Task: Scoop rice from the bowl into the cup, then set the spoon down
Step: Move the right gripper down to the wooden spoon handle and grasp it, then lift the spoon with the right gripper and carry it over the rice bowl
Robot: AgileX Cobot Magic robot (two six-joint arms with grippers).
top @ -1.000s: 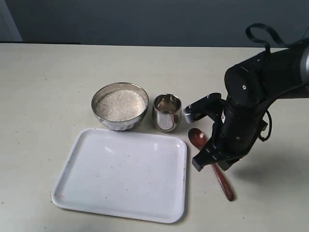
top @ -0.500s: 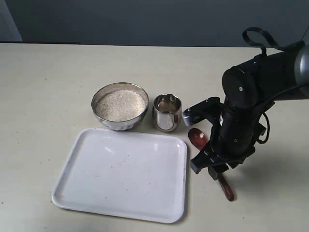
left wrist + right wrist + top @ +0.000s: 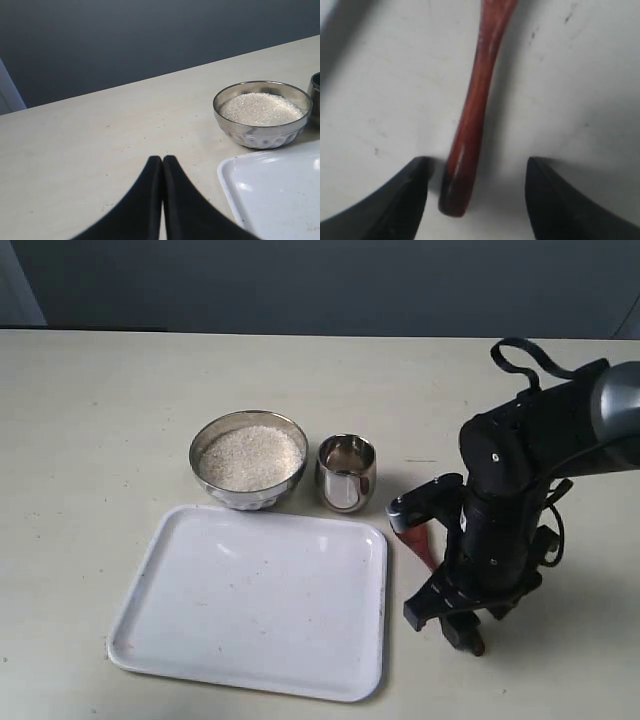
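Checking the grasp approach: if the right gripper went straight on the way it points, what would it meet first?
The spoon: the right gripper points down with the handle's end between its open jaws, the table right beneath. How much gap remains is unclear.

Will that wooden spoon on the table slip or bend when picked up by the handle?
The spoon looks like solid wood and probably won't bend. Its glossy, rounded handle may slip or twist when squeezed. Held near the end, where the open right gripper sits, it may tip bowl-down.
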